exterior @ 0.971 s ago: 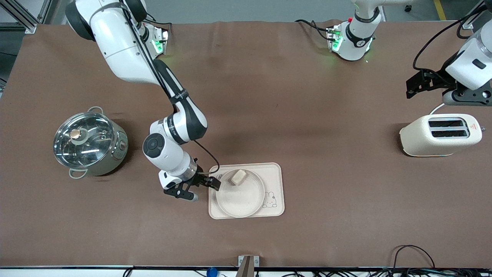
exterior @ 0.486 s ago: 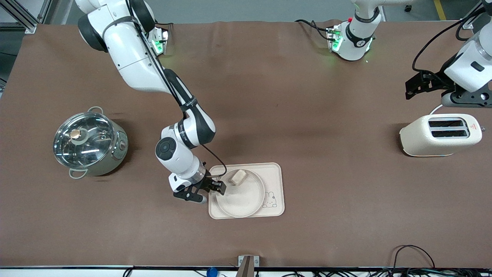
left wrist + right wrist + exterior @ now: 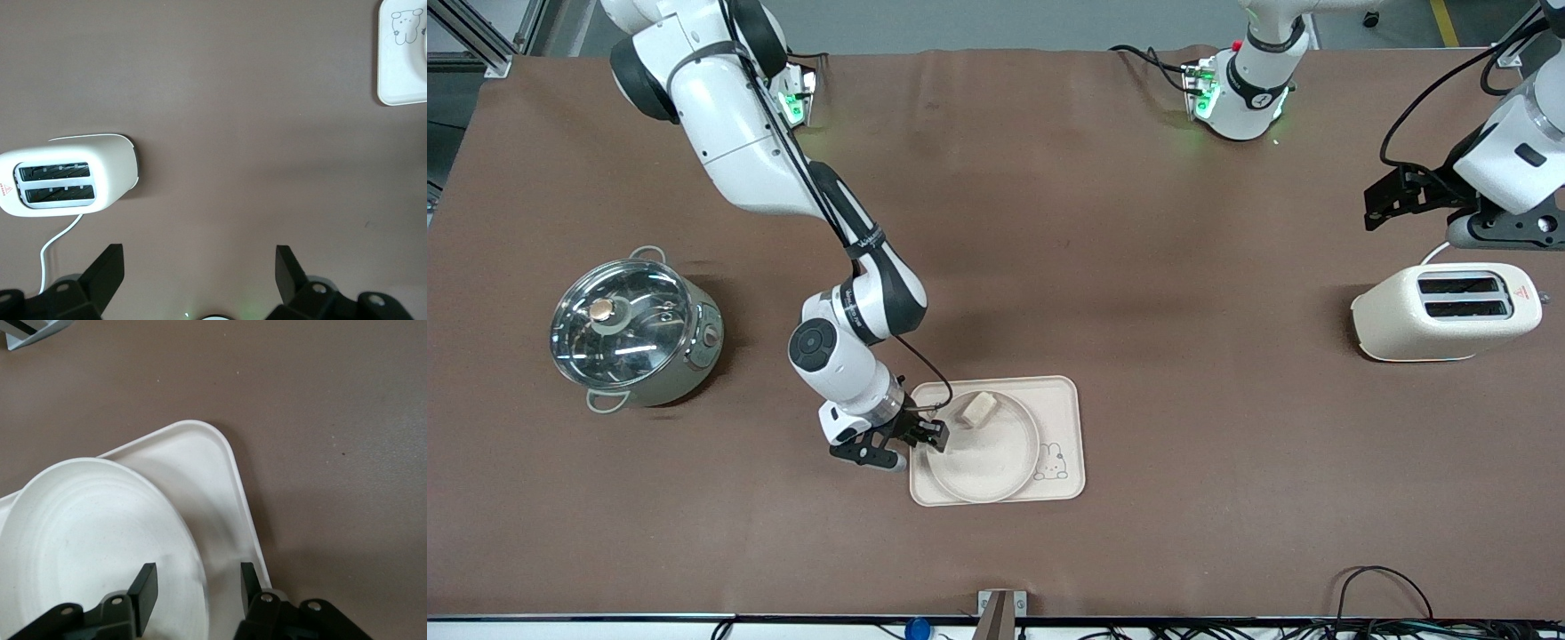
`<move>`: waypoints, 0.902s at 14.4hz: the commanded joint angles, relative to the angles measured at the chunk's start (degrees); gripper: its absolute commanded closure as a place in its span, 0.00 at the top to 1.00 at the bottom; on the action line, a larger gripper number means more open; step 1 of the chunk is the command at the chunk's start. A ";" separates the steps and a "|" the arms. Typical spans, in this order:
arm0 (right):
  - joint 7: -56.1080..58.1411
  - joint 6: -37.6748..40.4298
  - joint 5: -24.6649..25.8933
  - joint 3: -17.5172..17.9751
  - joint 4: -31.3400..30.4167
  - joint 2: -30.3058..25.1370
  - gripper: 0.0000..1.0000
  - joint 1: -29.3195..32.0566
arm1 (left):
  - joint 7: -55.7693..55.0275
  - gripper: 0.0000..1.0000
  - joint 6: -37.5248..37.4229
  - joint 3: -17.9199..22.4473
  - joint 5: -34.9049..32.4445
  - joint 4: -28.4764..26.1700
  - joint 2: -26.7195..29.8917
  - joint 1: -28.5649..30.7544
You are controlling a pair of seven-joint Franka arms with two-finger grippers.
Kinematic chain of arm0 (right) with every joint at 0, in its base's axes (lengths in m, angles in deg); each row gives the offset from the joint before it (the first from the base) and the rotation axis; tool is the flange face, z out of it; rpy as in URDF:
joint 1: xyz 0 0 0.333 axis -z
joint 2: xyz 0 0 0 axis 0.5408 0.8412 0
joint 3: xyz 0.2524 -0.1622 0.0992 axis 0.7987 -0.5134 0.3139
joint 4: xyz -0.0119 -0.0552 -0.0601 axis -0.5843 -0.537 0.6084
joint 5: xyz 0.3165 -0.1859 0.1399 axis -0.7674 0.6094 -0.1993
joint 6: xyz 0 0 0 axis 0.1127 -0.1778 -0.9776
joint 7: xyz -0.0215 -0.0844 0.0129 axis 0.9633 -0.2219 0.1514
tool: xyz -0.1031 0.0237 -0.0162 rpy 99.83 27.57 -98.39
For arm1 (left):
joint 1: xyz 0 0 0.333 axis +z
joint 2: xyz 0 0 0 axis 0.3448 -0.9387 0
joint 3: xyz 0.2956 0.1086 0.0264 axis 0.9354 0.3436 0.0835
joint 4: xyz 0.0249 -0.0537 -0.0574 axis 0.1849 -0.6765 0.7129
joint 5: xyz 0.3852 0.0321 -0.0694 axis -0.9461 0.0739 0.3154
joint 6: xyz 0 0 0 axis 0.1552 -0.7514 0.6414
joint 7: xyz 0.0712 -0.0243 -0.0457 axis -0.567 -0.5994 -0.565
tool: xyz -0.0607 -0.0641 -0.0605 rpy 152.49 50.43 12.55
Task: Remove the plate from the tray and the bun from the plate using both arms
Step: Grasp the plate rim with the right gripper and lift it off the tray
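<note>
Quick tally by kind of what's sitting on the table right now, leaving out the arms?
Plate: 1
Bun: 1
Tray: 1
Toaster: 1
Lidded pot: 1
Total: 5

round cream plate [image 3: 983,449] on rectangular cream tray [image 3: 1063,400] | small pale oblong bun [image 3: 978,409] on plate's farther part | lidded steel pot [image 3: 633,329] toward right arm's end | white 2-slot toaster [image 3: 1445,311] toward left arm's end
</note>
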 commanded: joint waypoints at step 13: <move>3.50 -1.14 -0.65 0.12 -5.43 -4.99 0.00 -2.29 | 1.16 1.00 -0.66 0.28 1.13 1.09 -1.11 -0.43</move>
